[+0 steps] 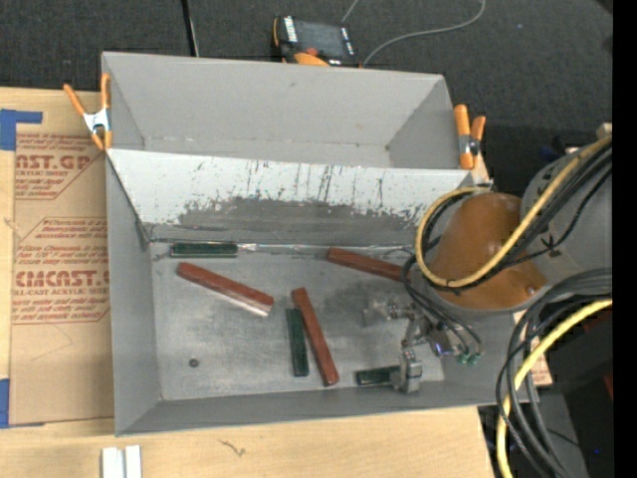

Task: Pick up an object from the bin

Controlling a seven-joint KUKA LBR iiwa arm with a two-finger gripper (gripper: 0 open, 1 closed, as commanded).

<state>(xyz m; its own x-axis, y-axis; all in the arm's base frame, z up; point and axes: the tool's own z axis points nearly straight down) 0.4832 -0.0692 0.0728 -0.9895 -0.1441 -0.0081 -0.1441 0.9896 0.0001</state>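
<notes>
Gripper [410, 371]: low at 5 o'clock of the bin [199, 366] floor, by the front wall. Open or closed, can't tell.
Nearest thing: short dark-green block [375, 376], just beside gripper at its 9 o'clock, poss. touching.
Block axis: approx 3–9 o'clock, along front wall.
Look: small, stubby, lying flat.
Others: red-brown stick [315, 335] & dark-green stick [297, 342], toward 10 o'clock, apart.

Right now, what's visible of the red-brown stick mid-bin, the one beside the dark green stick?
The red-brown stick is a long, narrow bar with squared ends, matte, plastic or wood by its look. It lies flat on the bin floor, slanting from centre toward the front wall. A shorter dark green stick lies close along it on the view's left; contact is unclear. The gripper is apart, toward the view's right.
</notes>
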